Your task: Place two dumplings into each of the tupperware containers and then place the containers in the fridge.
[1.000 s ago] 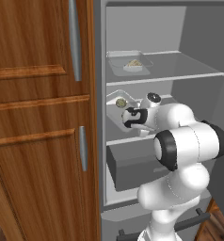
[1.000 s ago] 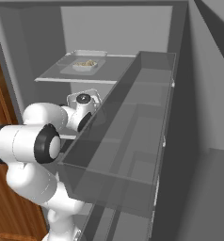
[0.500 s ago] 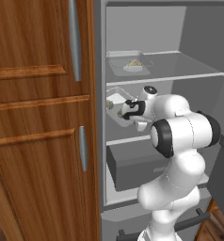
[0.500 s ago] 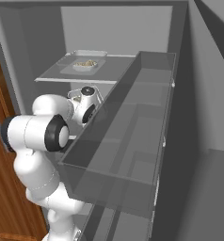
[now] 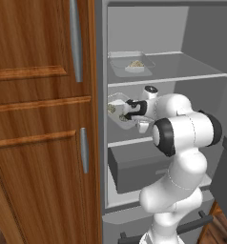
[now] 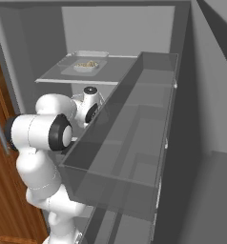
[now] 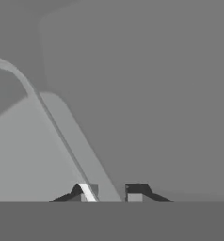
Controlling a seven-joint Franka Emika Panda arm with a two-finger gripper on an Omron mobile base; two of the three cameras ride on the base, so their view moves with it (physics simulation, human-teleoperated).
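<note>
One of the tupperware containers (image 5: 130,64) already sits on the fridge's (image 5: 201,43) upper glass shelf, upper centre of the left base view, with dumplings (image 5: 136,64) inside it; you see the same tray in the upper left of the right base view. Count of dumplings in it: too small to tell.

The second container (image 5: 116,108) is at centre frame in the left base view, just over the middle shelf, at the gripper (image 5: 125,110). Something pale and lumpy shows inside it, likely dumplings.

In the hand view the fingertips (image 7: 88,192) stand apart at the bottom of the frame, with the container's rim running down between them. Judged: you are not pinching that rim, so the tray is let go.

Progress, as a judgement: loading looks done, first tray stowed, second tray inside the fridge and already released. Left for you: pull the arm clear. The fridge door is open.
</note>
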